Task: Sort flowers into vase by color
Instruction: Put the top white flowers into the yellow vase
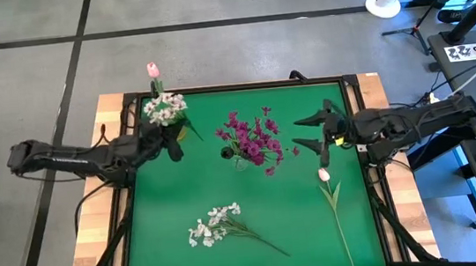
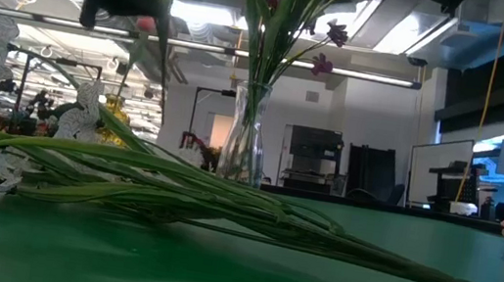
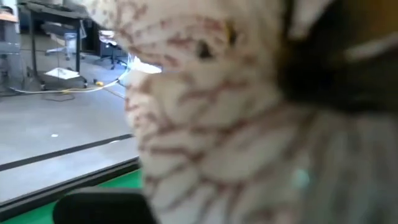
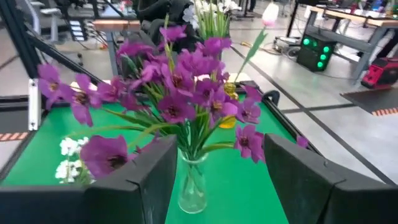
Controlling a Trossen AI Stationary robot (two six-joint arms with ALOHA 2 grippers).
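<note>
Flowers half sorted — magenta sprays (image 1: 255, 138) fill their vase (image 4: 192, 186). White cluster (image 1: 215, 224) and tulip (image 1: 324, 175) lie unsorted. Left fingers (image 1: 174, 145) together, right fingers (image 1: 316, 133) apart and empty.

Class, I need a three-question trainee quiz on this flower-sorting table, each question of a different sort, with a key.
1. True or false: the magenta flowers stand in a clear glass vase.
2. How many flower stems lie flat on the green mat? A) one B) two C) four
3. Fill in: the right gripper is ____, holding nothing.

Key: 1 true. 2 B: the white spray and the pink tulip. 3 open.
</note>
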